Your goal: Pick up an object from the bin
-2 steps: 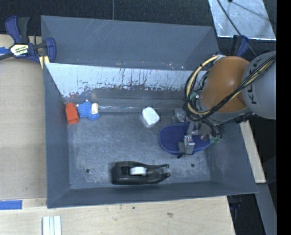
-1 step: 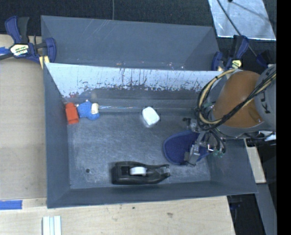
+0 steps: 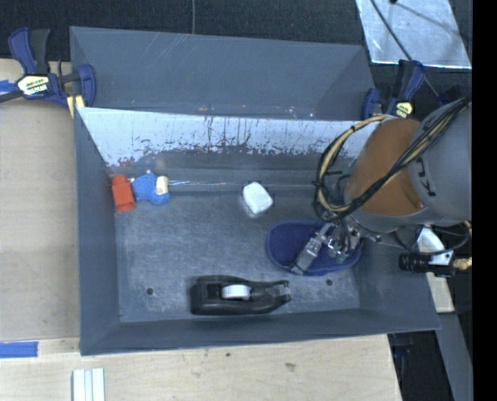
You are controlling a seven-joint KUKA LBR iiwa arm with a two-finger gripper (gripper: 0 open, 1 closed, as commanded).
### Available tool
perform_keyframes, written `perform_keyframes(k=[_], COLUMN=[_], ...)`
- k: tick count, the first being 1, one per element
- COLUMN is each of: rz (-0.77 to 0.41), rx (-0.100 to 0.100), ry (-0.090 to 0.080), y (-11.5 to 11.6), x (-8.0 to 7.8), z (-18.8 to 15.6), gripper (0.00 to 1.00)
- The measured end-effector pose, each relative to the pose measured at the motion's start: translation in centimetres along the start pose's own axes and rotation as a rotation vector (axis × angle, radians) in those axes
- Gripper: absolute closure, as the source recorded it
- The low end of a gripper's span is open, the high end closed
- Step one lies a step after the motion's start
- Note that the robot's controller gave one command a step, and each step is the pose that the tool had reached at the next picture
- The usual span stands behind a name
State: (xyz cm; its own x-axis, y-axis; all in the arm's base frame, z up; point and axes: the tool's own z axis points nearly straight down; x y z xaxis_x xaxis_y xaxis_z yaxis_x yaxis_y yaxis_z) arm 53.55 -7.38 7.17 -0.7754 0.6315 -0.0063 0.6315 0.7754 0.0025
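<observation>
Where gripper (image 3: pixel 316 254) hangs, dark-blue rounded object (image 3: pixel 284 242) lies directly beneath.

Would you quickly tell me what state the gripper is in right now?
Gripper: cannot be told; it is over the blue oval thing.

No words, brand names, numbers or signs can be read anywhere: not on the grey bin (image 3: pixel 98 249), not on the loose things (image 3: pixel 256 197) in it, nor on the arm (image 3: pixel 390 174)
</observation>
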Motion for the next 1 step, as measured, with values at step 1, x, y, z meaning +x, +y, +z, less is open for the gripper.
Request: perform_keyframes(k=[1], rz=[0.288], rx=[-0.001], ry=[-0.004], y=[-1.92], x=[4.87], z=[-0.06], gripper=[0.0])
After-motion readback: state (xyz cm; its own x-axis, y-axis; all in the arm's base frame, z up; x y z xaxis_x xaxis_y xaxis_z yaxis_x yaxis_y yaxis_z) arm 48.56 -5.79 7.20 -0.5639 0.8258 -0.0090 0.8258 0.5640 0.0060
